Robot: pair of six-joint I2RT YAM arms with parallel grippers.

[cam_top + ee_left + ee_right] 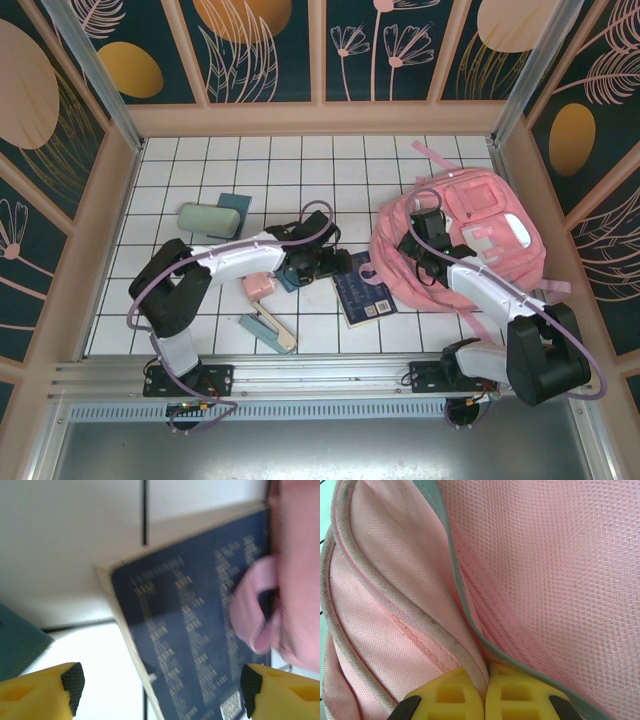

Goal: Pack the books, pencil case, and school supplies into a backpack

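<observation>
Nearest the arm bases, a teal-and-cream stapler-like tool (268, 331) lies on the white tiled table (200, 170); just right of it and a little farther back, a dark navy book (365, 292) with pale text lines lies flat, its long axis running roughly near to far on a slight slant; the left end effector (161, 682) hovers at the book's far-left corner with its fingers spread wide and nothing between them, so the book lies ahead of it and to its right, and the left arm is clearly the nearer one; a dark teal flat square (20, 645) sits just to the left; a pink strap loop (252, 612) rests on the book's right edge; beyond, the right end effector (485, 695) is pinched tight on a piped edge of the pink backpack (480, 225); farther left lies the mint pencil case (208, 219); the book's print is blurred, its far corner is covered by the arm, and the backpack's inside is hidden by folds.
</observation>
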